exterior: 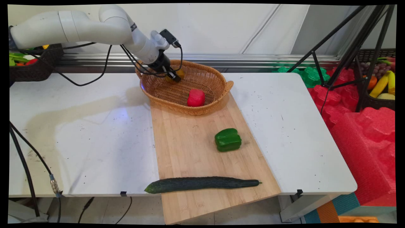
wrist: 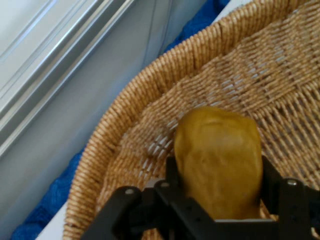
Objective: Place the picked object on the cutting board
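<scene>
My gripper (exterior: 175, 77) reaches down into the far left part of a wicker basket (exterior: 221, 95). It is shut on a yellow-brown potato-like piece (exterior: 178, 74), which hangs close over the woven floor. In the hand view the piece (wrist: 218, 150) sits between the two black fingers (wrist: 172, 172), with the basket's rim (wrist: 115, 130) curving behind it. A red pepper-like piece (exterior: 196, 97) lies in the basket's near part, apart from the gripper.
The basket stands on the far end of a wooden cutting board (exterior: 186, 148). A green bell pepper (exterior: 227, 139) and a long dark cucumber (exterior: 202, 184) lie on the board nearer the front. Dark crates of produce stand at far left (exterior: 34, 68) and far right (exterior: 378, 82); a tripod (exterior: 348, 47) stands right.
</scene>
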Available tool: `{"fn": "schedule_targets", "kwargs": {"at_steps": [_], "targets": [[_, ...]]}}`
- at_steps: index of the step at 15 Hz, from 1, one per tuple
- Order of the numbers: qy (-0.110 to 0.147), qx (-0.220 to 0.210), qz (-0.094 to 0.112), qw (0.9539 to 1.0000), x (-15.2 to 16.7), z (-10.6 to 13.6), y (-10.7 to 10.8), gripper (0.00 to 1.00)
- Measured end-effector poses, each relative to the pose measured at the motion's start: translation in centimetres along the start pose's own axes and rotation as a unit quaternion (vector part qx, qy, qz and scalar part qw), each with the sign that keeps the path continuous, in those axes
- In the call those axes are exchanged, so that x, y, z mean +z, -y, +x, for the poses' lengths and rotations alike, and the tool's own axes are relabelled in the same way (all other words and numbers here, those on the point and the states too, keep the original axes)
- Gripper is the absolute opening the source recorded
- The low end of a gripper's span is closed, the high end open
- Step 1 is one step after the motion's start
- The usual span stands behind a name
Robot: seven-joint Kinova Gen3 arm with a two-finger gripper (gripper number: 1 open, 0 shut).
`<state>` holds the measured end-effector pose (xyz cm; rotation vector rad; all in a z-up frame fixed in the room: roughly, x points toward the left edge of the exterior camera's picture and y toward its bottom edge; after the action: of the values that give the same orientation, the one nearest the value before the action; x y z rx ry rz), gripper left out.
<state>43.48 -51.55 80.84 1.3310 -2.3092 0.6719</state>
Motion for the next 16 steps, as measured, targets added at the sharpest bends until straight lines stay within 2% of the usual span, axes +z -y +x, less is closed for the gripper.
{"fn": "schedule_targets", "kwargs": {"at_steps": [4, 8, 12, 16], "targets": [[-0.006, -0.003, 0.013, 0.9999, -1.1, 0.3, 0.0, 0.0], [-0.026, -0.005, 0.027, 0.9993, -4.2, 1.0, -0.7, 0.0], [-0.054, -0.011, 0.037, 0.9978, -9.2, 1.9, -2.4, 0.0], [-0.069, -0.024, 0.03, 0.9969, -14.3, 1.7, -5.1, 0.0]]}}
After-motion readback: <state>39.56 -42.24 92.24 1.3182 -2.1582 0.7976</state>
